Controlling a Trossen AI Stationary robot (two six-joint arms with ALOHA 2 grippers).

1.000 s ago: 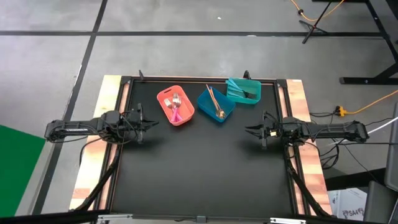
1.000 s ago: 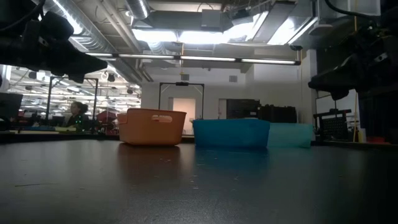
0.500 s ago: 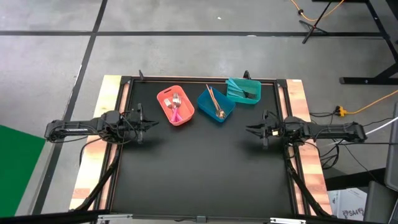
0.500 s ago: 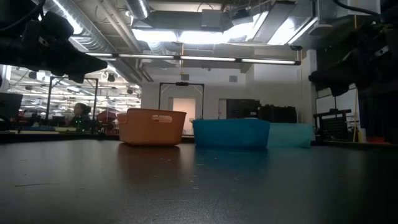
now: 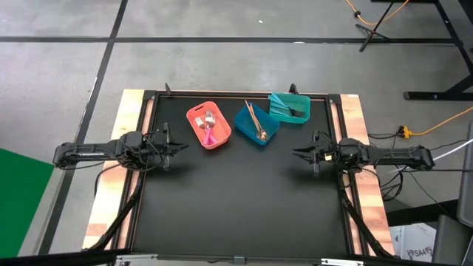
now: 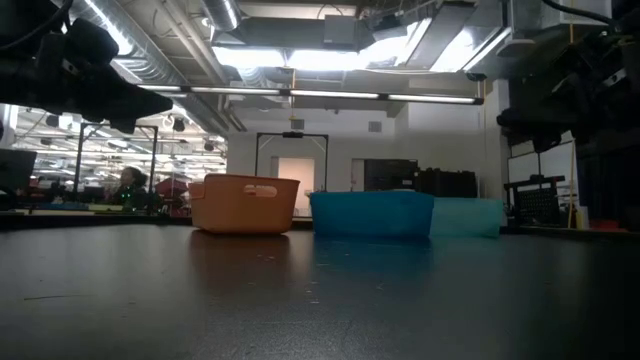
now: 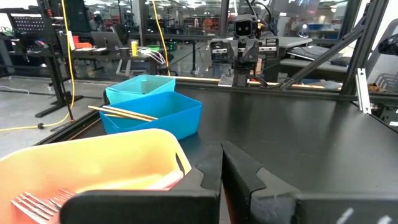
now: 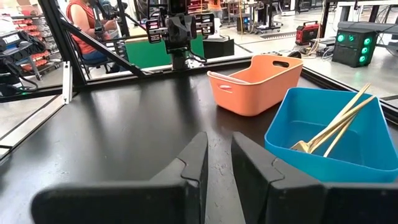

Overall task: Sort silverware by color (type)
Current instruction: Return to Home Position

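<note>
Across the dark tabletop, I see the orange bin, blue bin and teal bin lining its far edge. My left gripper is pressed together and empty, while my right gripper is slightly spread and empty. All the silverware lies binned. The gold handles overhang their rim, so I judge a low sweep could snag them.

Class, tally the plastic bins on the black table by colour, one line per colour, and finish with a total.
Orange bin: 1
Blue bin: 1
Teal bin: 1
Total: 3
</note>
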